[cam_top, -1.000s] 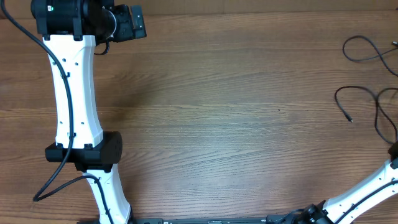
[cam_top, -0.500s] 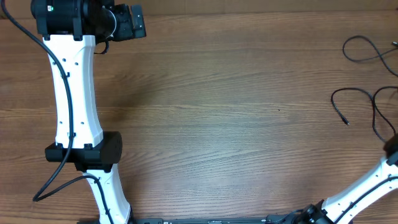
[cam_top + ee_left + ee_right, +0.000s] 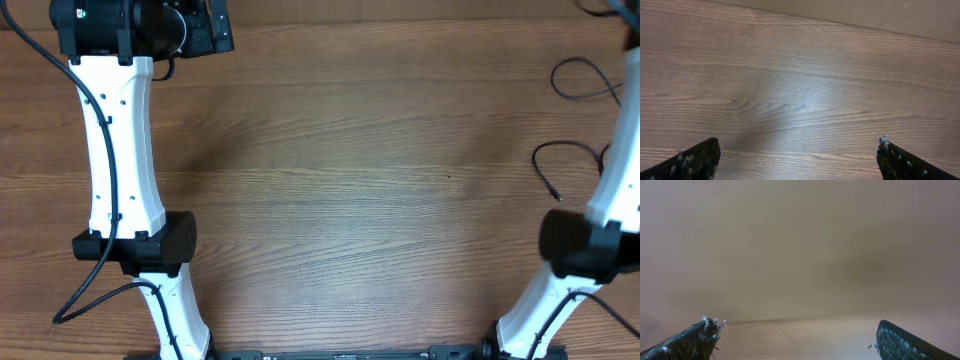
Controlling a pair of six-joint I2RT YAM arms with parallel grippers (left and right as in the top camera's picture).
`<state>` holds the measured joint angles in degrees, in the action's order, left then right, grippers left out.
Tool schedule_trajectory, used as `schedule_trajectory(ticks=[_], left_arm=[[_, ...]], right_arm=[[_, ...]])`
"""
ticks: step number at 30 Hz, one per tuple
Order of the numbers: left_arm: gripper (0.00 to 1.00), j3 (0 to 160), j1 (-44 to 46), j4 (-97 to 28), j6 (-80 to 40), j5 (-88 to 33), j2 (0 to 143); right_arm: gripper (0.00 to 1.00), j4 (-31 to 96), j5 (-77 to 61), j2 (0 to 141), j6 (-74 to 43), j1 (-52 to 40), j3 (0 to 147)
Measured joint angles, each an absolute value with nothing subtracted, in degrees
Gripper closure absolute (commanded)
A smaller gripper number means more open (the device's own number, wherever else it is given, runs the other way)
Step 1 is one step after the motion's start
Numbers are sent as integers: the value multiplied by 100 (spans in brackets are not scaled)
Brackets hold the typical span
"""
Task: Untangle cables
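**Both End Effectors Spread; Cables Beside the Right Arm**

The left end effector [image 3: 797, 145] was spread wide, its dark fingers far apart over the wood-grain table [image 3: 800, 75]. The right end effector [image 3: 795, 327] was spread too, and the tan surface beyond it was too blurred to read. Overhead, the cables [image 3: 560, 144] lay on the table as loose thin black strands. They were well apart from the left end effector, across the table and just beside the right arm [image 3: 612, 170]. One small plug end [image 3: 557, 196] lay free.
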<state>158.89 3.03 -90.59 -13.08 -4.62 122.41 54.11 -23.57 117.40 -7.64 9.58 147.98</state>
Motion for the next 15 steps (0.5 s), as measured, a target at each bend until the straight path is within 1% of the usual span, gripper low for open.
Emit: schedule_trajectory(ticks=[2, 4, 6, 8, 9, 11, 14, 15], left_arm=[[0, 15889, 303, -9056, -1308, -451, 12241], [0, 15889, 303, -9048, -1308, -449, 12239], [0, 15889, 303, -9061, -1308, -451, 12239], [0, 15889, 303, -9098, -1308, -449, 12241], [0, 15889, 303, -9135, -1308, -449, 12241], [0, 15887, 303, -9214, -1306, -447, 12241], [0, 15887, 303, -9297, -1306, -449, 12241], [0, 15887, 303, -9301, -1308, -447, 12239]], right_arm=[[0, 5087, -2464, 11432, -268, 416, 14800], [0, 4716, -2534, 11198, 180, 73, 14811], [0, 4156, -2593, 10993, 628, -121, 14840], [0, 3387, -2620, 10840, 1004, -152, 14916], [0, 3221, -2615, 10812, 1083, -145, 14949], [0, 3417, -2628, 10726, 1247, -115, 14999], [0, 4453, -2655, 10549, 1573, -104, 14827], [0, 4825, -2681, 10368, 1717, -84, 14444]])
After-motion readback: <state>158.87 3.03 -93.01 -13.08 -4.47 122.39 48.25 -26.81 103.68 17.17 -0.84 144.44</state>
